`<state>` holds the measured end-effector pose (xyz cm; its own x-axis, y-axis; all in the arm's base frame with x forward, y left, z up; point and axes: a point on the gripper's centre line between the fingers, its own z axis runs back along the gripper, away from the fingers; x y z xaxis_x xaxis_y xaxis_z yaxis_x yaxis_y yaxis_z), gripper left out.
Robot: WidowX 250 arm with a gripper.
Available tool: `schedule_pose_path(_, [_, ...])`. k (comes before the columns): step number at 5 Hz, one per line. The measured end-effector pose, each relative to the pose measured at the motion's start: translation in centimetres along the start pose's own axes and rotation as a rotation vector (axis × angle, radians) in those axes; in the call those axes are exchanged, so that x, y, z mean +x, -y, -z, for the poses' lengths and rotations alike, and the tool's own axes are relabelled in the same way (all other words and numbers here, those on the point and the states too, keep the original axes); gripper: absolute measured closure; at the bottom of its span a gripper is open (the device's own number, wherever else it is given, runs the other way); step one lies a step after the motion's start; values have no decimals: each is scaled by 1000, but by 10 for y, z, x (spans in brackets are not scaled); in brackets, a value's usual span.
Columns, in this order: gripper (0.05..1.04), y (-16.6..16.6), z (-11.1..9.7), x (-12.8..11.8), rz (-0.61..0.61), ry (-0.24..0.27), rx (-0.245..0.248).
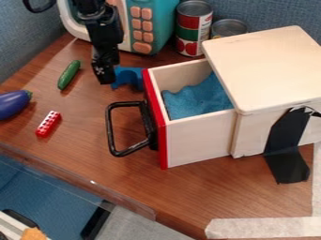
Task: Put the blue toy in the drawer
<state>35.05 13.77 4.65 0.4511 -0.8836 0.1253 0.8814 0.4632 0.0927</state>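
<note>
The black gripper (105,75) hangs down at the upper left, low over the table, at the left end of the blue toy (130,77). This toy lies on the table just left of the drawer's red front, partly behind the gripper; whether they touch I cannot tell. The wooden drawer (197,140) is pulled out to the left, with its black handle facing left and blue cloth (197,99) inside.
A lidded wooden box (270,65) holds the drawer. Behind stand a teal toy microwave (153,28) and two cans (193,28). To the left lie a green cucumber (69,75), a purple eggplant (14,104) and a red brick (48,124). The table edge (81,180) runs along the lower left.
</note>
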Motion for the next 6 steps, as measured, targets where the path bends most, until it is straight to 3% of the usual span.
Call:
schedule_pose_path(2, [83, -11, -5, 9, -25, 17, 45])
schedule_pose_path(4, [83, -17, 7, 20, -41, 23, 44])
schedule_pose_path(5, [135, -17, 18, 23, -58, 28, 33])
schedule_pose_path(6, [431, -23, 26, 24, -106, 37, 74])
